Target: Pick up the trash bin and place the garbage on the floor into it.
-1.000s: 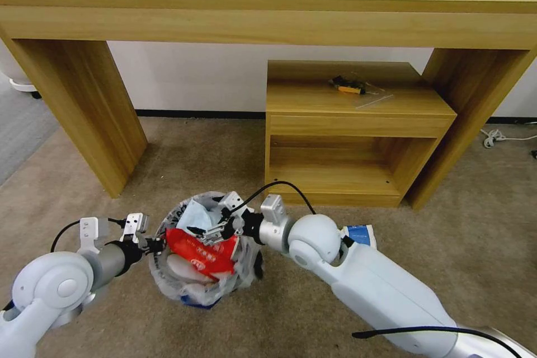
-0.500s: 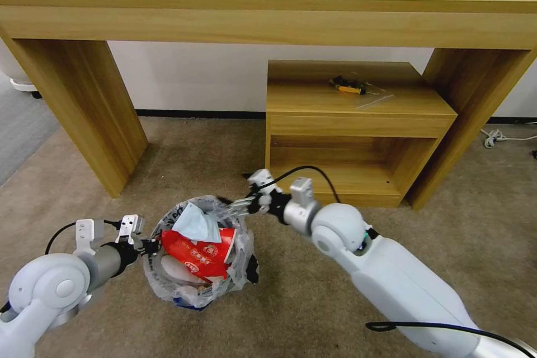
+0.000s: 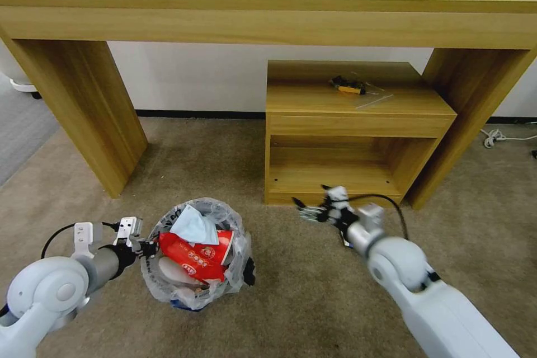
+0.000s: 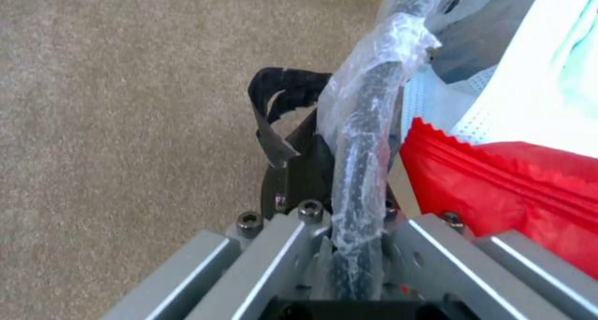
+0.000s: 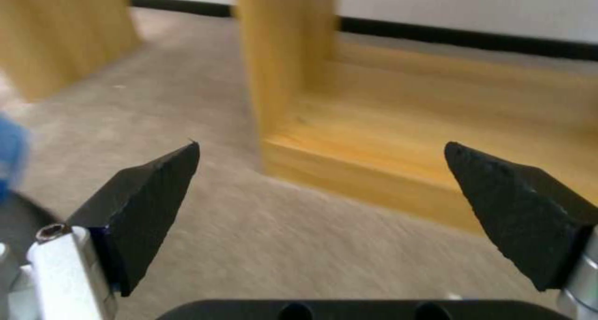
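Left pincer (image 4: pixel 349 245): clamped on the rim of the trash bin (image 3: pixel 193 260), bag plastic pinched between the fingers. Bin was seen at the robot's left front on the floor (image 3: pixel 291 302), stuffed with a red wrapper (image 3: pixel 190 254) and a light-blue mask (image 3: pixel 193 226). Load judged light; liner soft and slippery, so the stiff rim was judged the proper hold. Right pincer (image 5: pixel 324 194): jaws wide apart, empty, low before the small shelf unit (image 3: pixel 347 134).
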